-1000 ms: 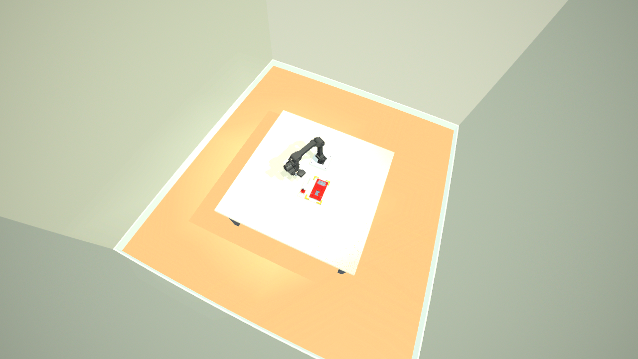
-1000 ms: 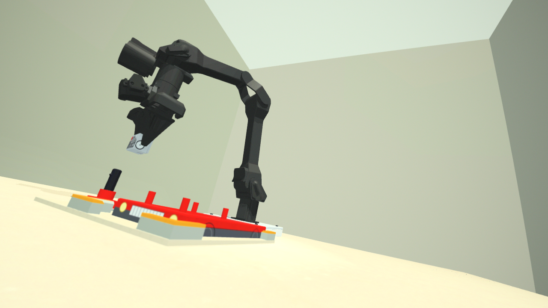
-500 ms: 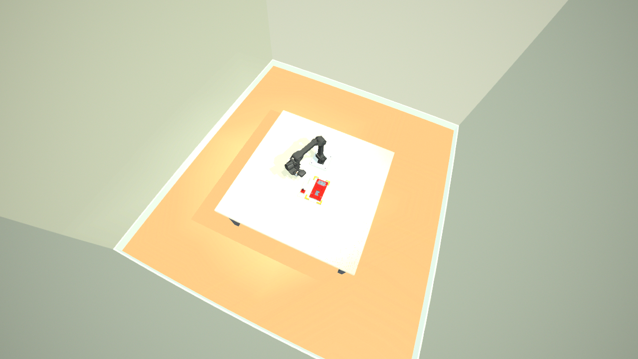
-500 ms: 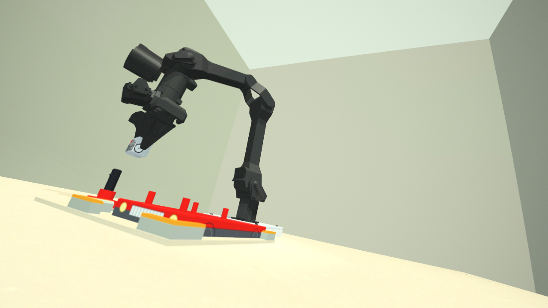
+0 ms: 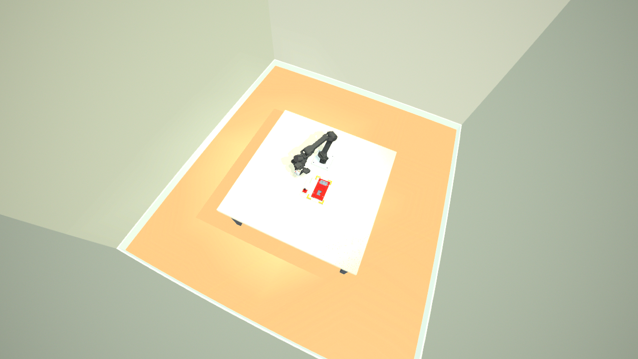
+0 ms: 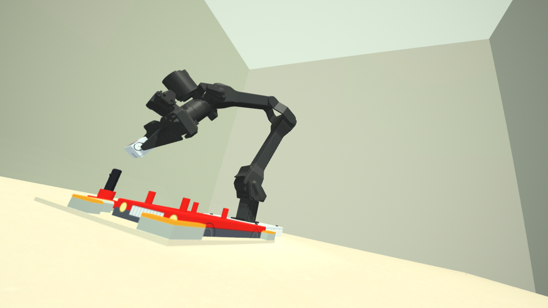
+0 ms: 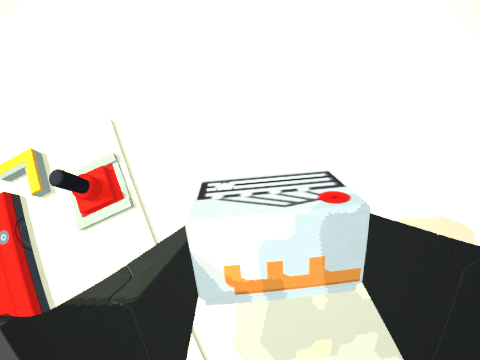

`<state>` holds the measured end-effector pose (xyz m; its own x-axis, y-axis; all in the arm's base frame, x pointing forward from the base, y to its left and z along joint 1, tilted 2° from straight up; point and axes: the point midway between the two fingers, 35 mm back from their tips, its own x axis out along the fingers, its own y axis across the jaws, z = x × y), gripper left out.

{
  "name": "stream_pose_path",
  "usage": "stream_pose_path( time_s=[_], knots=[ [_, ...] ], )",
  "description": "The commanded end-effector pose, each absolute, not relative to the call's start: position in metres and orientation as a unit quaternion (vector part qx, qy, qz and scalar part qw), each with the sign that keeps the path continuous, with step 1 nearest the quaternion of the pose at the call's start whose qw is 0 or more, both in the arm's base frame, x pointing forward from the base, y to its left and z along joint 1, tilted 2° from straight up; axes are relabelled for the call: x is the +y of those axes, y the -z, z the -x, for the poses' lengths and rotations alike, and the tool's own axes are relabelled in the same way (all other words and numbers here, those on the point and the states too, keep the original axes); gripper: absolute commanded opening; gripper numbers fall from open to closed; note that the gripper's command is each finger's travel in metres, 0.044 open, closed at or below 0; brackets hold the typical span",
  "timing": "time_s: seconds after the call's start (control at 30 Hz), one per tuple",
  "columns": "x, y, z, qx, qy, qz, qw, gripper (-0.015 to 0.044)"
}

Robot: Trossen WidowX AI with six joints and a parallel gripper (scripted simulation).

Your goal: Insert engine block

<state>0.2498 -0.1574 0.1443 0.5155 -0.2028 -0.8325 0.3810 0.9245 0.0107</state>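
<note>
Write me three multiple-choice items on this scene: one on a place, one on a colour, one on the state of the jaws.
1. Where is the engine block?
A. Seated in the car body
B. In the air, off the car body
C. Lying on the floor

2. What colour is the round spot on the block's patterned face?
A. Green
B. Blue
C. Red

3. How do the jaws stand?
A. Shut on the block
B. Wide open, holding nothing
C. Shut on the black post

Key:
1: B, the exterior view shows the block raised above the red car body.
2: C, the wrist view shows a red disc near one corner of that face.
3: A, the wrist view shows the block between both dark fingers, and the black post stands apart from them.
</note>
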Motion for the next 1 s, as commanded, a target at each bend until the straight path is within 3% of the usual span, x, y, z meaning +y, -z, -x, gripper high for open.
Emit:
stream_pose_path(
  time_s=[0.0, 0.97],
  knots=[
    [-0.155, -0.14, -0.244, 0.398, 0.174, -0.081, 0.897, 0.0],
    [-0.153, -0.106, -0.241, 0.312, 0.18, -0.063, 0.931, 0.0]
  ],
)
